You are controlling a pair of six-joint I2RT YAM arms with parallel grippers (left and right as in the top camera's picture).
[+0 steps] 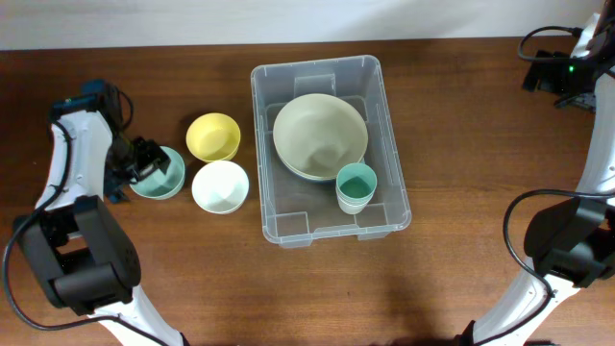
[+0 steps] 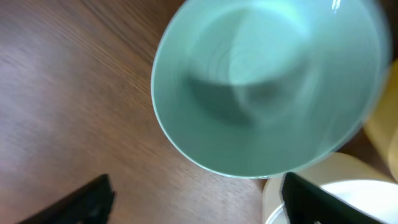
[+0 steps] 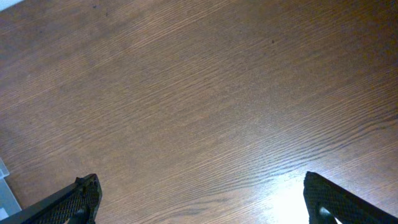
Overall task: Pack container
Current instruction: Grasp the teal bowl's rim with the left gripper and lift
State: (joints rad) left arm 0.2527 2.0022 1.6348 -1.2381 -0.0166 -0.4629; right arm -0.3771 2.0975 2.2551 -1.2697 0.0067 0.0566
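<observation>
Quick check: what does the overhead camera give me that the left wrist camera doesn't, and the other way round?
Overhead only: the container holding a large pale bowl and a teal cup, plus both arms. Left wrist only: a close view of the left gripper, its fingertips apart with nothing between them, and a blurred look into the bowl ahead. Both: the teal bowl, the white bowl beside it, an edge of the yellow bowl, and the wooden table.

This looks like a robotics lab bench rather than a home. A left arm (image 1: 67, 183) and a right arm (image 1: 601, 173) stand at a plain wooden table (image 1: 461, 144). Black cables (image 1: 509, 231) loop off them, and a black device (image 1: 555, 75) shows a green light. A container (image 1: 261, 154) and bowls (image 1: 213, 137) are laid out as test props.
</observation>
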